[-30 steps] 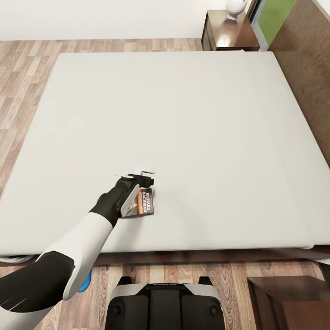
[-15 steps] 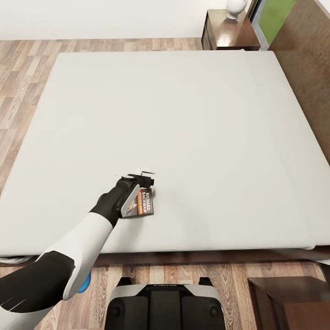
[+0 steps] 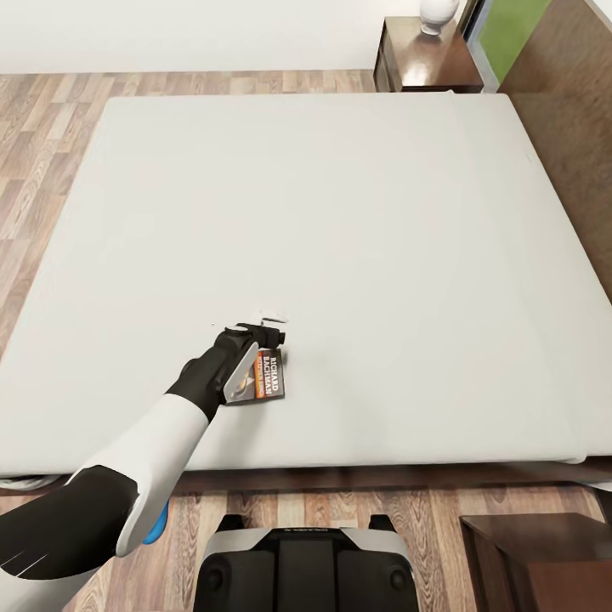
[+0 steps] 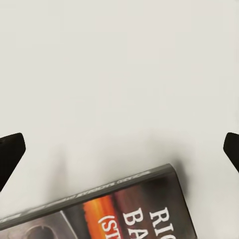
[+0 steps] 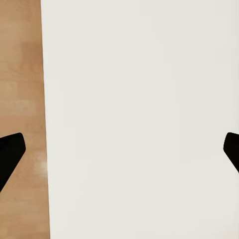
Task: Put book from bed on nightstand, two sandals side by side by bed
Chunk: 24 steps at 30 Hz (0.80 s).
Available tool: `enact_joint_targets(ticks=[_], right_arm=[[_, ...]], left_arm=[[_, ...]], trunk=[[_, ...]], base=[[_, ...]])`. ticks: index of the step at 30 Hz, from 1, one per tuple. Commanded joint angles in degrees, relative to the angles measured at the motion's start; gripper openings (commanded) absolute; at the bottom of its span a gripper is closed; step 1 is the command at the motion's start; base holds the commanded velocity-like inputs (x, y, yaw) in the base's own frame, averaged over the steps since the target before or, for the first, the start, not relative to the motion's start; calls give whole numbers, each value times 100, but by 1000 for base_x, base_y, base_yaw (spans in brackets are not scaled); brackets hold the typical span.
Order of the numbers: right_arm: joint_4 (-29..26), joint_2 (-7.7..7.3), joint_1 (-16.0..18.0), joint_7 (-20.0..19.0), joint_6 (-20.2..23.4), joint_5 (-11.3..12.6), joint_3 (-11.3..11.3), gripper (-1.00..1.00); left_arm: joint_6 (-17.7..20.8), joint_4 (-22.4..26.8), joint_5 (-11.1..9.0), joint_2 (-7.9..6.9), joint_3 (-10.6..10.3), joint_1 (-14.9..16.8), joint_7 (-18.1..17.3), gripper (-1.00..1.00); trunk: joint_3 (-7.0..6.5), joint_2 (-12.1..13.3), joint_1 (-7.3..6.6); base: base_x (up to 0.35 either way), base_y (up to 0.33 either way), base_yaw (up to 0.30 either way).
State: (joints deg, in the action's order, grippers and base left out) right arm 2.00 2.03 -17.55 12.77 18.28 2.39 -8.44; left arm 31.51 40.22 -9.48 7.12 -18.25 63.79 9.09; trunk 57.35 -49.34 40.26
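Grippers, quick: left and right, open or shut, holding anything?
Left gripper: open, holding nothing, above the book on the bed.
Right gripper: open, holding nothing.

Dark book (image 3: 267, 384) with orange band, flat on pale bed (image 3: 340, 212), near its front edge

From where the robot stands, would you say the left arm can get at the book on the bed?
Probably yes: the left gripper hangs open right at the book, which lies flat near the bed's front edge with nothing between them.
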Motion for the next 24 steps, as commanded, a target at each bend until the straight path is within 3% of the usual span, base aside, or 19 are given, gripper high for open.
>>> enact_joint_targets(ticks=[1, 4, 16, 24], right_arm=[[-7, 3, -3, 15, 27, 25, -44, 100], [-7, 5, -3, 15, 27, 25, -44, 100], [-7, 9, -3, 15, 27, 25, -44, 100], [-7, 10, -3, 15, 27, 25, -44, 100]], left_arm=[[22, 6, -61, -5, -25, 2, 49, 100], [22, 5, -62, -4, -25, 2, 49, 100], [25, 18, -63, 6, -29, 2, 49, 100], [23, 17, -63, 8, -29, 2, 49, 100]], trunk=[[21, -45, 24], [75, -166, 90], [75, -166, 90], [183, -406, 222]], base=[[0, 0, 0], [0, 0, 0], [0, 0, 0], [0, 0, 0]])
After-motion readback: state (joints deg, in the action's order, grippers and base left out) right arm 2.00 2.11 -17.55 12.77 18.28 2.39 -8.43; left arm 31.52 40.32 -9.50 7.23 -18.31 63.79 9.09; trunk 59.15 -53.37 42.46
